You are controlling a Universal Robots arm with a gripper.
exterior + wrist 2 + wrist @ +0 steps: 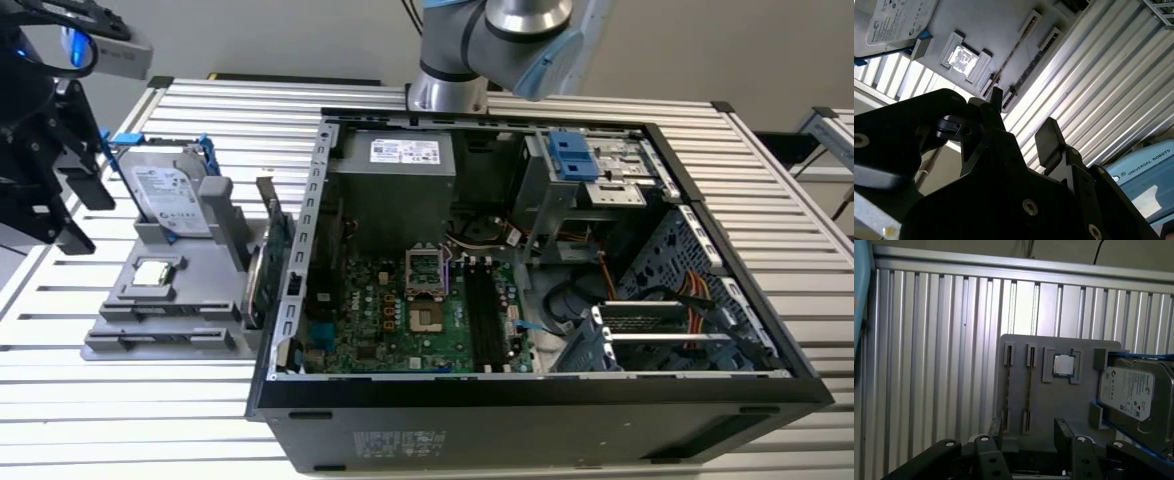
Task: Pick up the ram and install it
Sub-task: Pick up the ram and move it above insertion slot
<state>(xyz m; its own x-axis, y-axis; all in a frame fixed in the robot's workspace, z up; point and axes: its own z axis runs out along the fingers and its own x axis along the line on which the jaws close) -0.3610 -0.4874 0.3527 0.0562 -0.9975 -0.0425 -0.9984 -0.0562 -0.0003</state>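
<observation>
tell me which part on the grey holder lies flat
The square processor chip, flat in its recess; the hard drive beside it and the thin ram stand on edge.

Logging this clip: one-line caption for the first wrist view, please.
Open gripper poised over the ram standing edge-on in the grey holder, processor chip and hard drive beside it.

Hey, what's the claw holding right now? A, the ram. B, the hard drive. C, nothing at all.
C: in both wrist views the claw is open and empty, hovering over the grey holder.
</observation>
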